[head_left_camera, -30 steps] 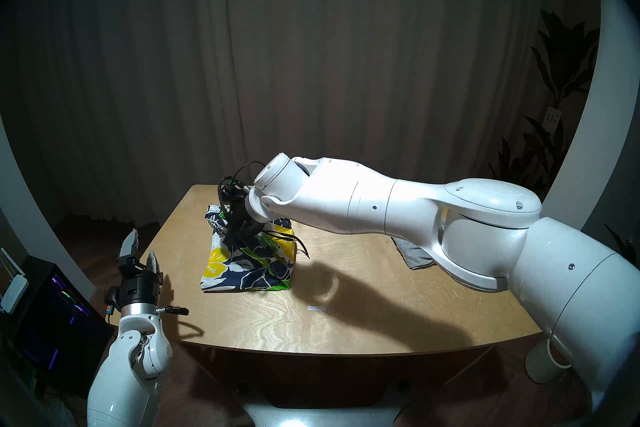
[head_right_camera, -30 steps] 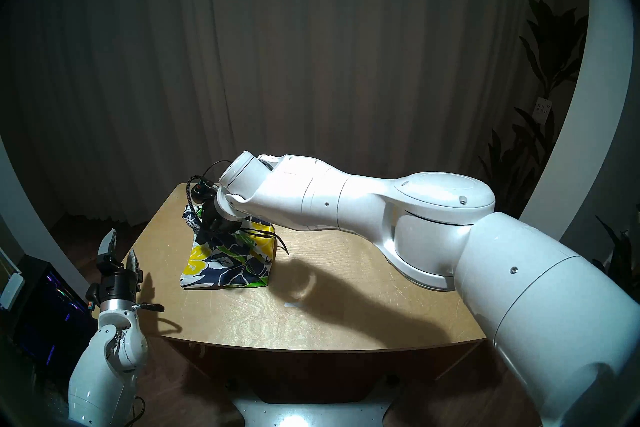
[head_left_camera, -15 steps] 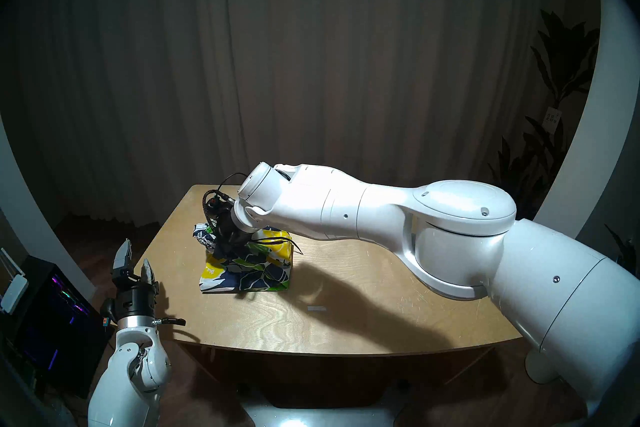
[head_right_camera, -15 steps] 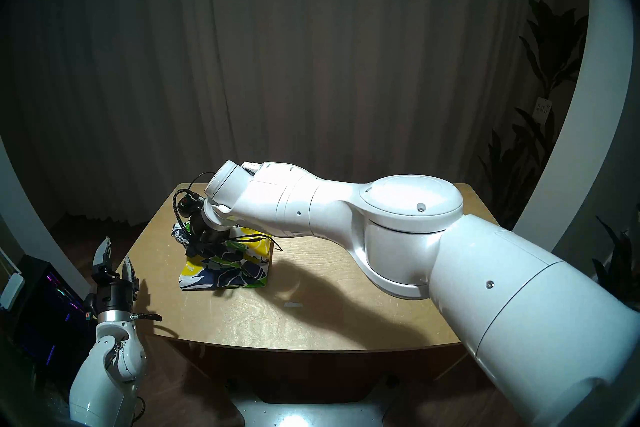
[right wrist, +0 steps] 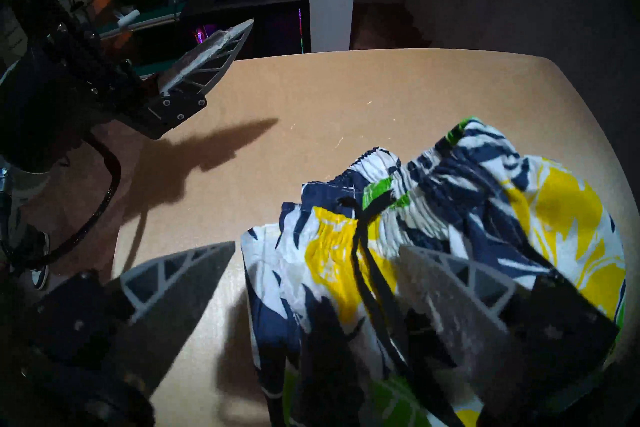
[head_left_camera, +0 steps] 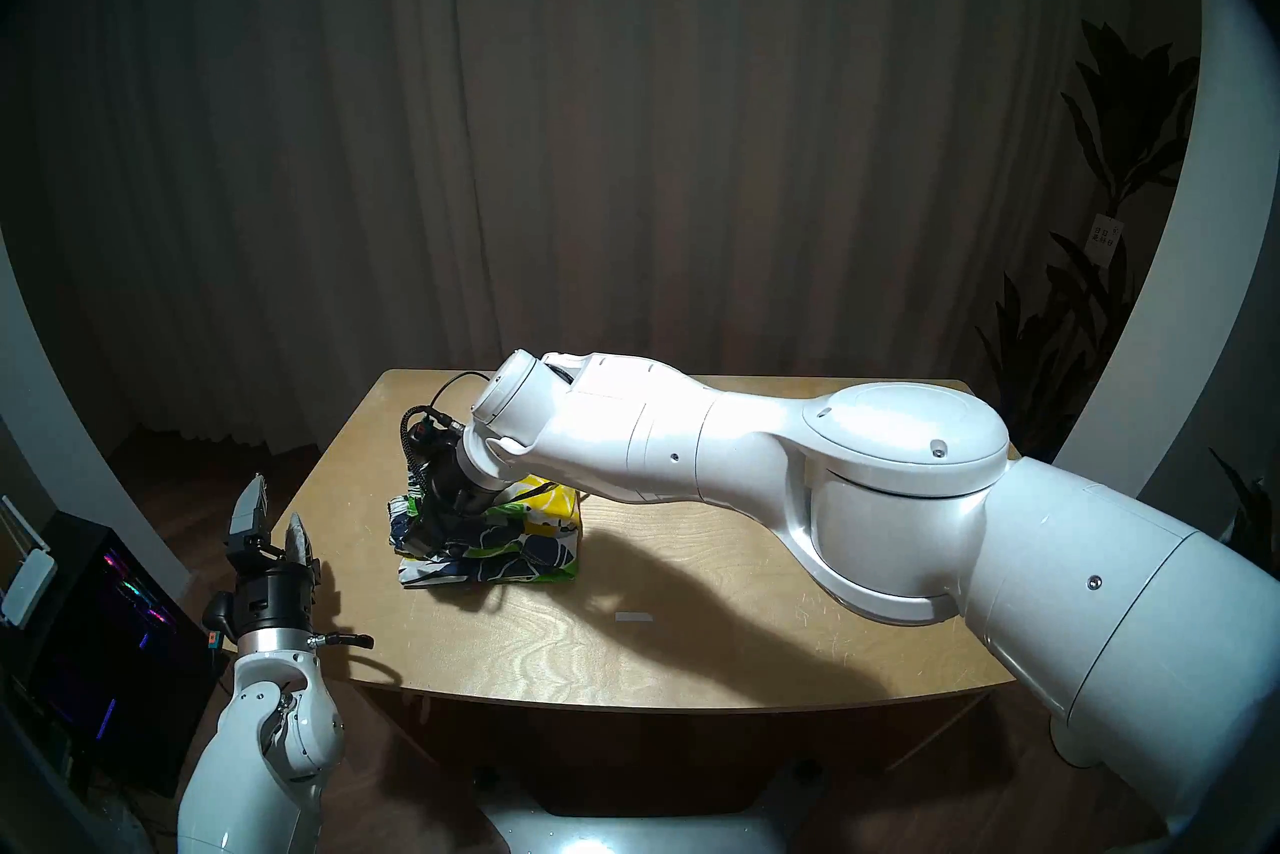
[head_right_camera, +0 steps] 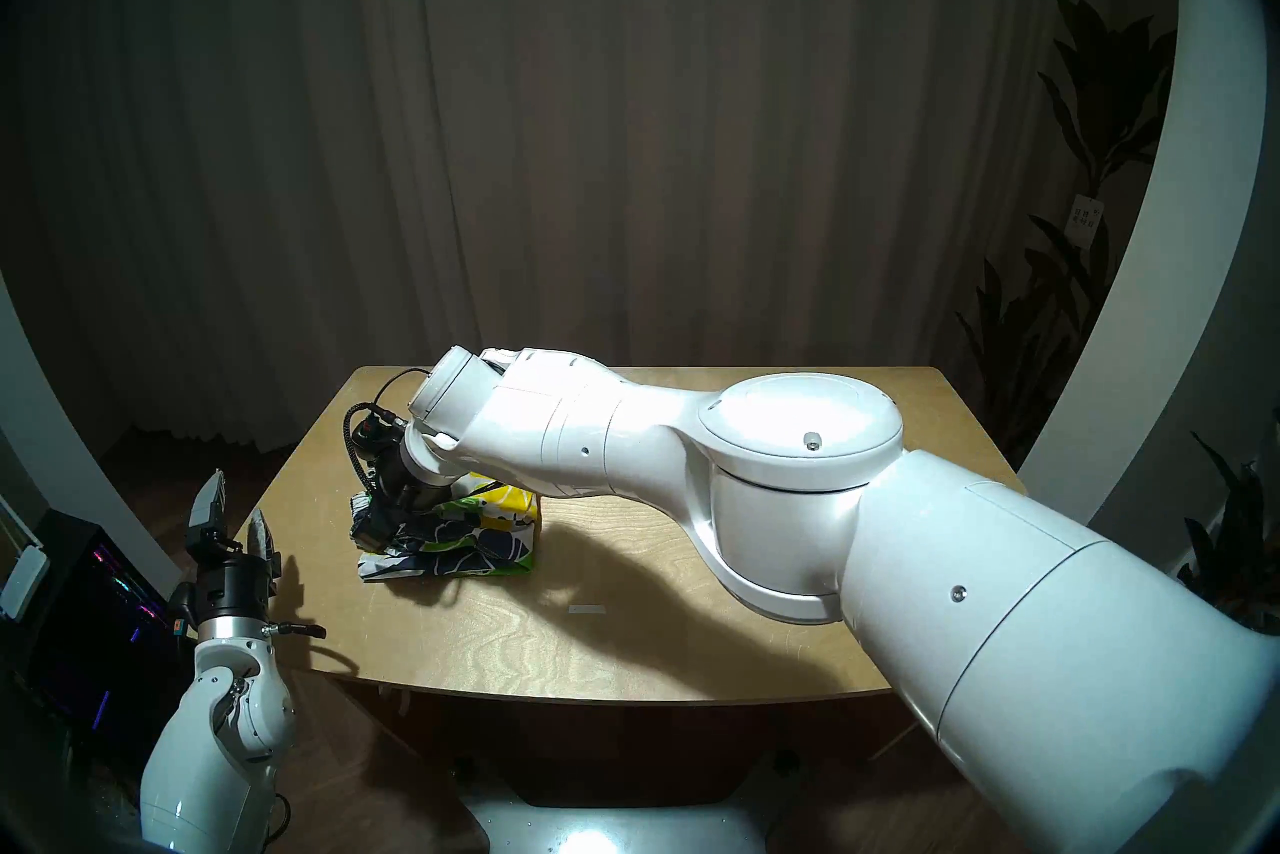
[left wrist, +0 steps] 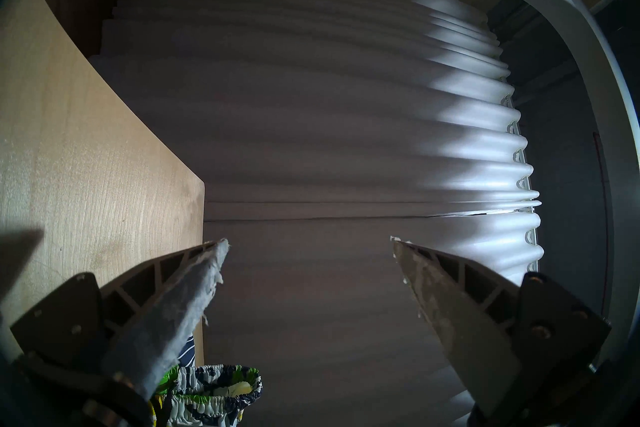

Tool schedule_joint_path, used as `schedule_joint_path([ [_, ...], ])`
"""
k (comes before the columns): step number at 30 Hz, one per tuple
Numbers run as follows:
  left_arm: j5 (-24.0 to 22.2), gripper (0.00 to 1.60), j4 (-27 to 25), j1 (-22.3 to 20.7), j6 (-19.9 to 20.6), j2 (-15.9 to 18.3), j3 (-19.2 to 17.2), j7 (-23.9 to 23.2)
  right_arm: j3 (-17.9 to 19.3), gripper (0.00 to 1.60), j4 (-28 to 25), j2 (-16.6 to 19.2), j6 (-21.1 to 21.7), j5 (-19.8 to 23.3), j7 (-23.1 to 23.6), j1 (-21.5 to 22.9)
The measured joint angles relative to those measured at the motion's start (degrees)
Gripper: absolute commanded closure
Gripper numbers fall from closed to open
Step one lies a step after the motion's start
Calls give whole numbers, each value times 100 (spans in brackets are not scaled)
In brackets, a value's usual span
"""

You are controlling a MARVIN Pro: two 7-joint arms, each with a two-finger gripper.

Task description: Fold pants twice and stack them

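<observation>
Under my right pincer (right wrist: 317, 247) lie the floral shorts (right wrist: 460, 225) — thin woven cloth, navy ground with white flowers and yellow and green leaves, folded into a thick, puffy bundle with soft rounded edges; the gathered elastic waistband (right wrist: 388, 170) bunches just ahead of my fingertips, and a flat dark drawstring (right wrist: 367, 263) trails back between them. My jaws stand apart, one ribbed grey finger (right wrist: 194, 273) beside the cloth over bare wood, the other over the print; nothing is clamped between them. The bundle rests on the pale plywood table (head_left_camera: 692, 638), smooth and grain-swirled, with rounded corners. My left pincer (head_left_camera: 270, 513) hovers off the table's left edge, well apart from the shorts — jaws wide and empty, pads (left wrist: 180, 312) frayed and fuzzy; pleated curtain (left wrist: 329, 104) lies beyond them.
</observation>
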Motion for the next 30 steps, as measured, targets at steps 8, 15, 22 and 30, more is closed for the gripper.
schedule_joint_path([
  [8,115,0,11,-136,38,81,109,91,559,0,-421,331,10,695,-366,-271],
  [15,212,0,8,-257,107,189,208,254,1179,0,-522,609,-15,1526,-532,-640],
  [22,280,0,-7,-372,204,273,346,452,1588,0,-655,887,-20,2210,-647,-1152],
  [30,317,0,-15,-420,301,312,486,626,1774,0,-793,1142,-30,2675,-746,-1677],
])
